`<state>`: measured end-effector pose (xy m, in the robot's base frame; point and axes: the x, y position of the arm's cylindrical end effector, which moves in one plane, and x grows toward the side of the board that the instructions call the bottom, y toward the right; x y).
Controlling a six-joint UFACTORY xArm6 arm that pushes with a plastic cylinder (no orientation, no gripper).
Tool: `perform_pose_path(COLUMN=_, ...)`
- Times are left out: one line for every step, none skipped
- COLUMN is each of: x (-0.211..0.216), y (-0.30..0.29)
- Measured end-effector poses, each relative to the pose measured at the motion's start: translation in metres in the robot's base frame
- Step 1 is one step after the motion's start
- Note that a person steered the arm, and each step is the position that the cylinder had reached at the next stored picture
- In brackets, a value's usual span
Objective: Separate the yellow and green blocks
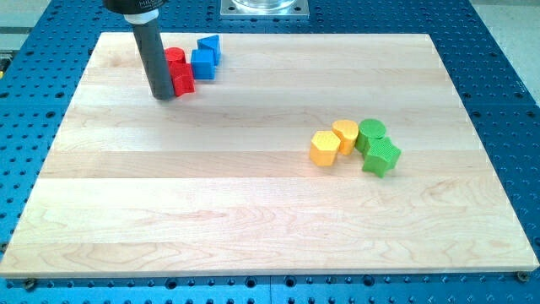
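Observation:
Two yellow blocks sit at the view's right of centre: a yellow hexagonal block [324, 148] and a second yellow block [345, 134] touching it. Right against them are a green round block [371, 132] and a green star-like block [380, 157]. All of these form one tight cluster. My tip [164, 95] is far away at the view's upper left, touching the left side of a red block [183, 82].
At the view's upper left a red cylinder [175, 59], a blue cube [202, 63] and a blue triangular block [209, 46] cluster beside my rod. The wooden board [253, 211] lies on a blue perforated table.

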<state>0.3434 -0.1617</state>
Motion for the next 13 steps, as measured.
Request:
perform_pose_path(x=0.0, y=-0.001)
perform_pose_path(x=0.028, y=0.005)
perform_pose_path(x=0.078, y=0.026)
perform_pose_path(x=0.14, y=0.089)
perform_pose_path(x=0.184, y=0.141)
perform_pose_path(x=0.17, y=0.203)
perform_pose_path(x=0.154, y=0.227)
perform_pose_path(x=0.111, y=0.244)
perform_pose_path(x=0.083, y=0.266)
perform_pose_path(x=0.065, y=0.301)
perform_pose_path(x=0.066, y=0.264)
perform_pose_path(x=0.121, y=0.28)
perform_pose_path(x=0.133, y=0.311)
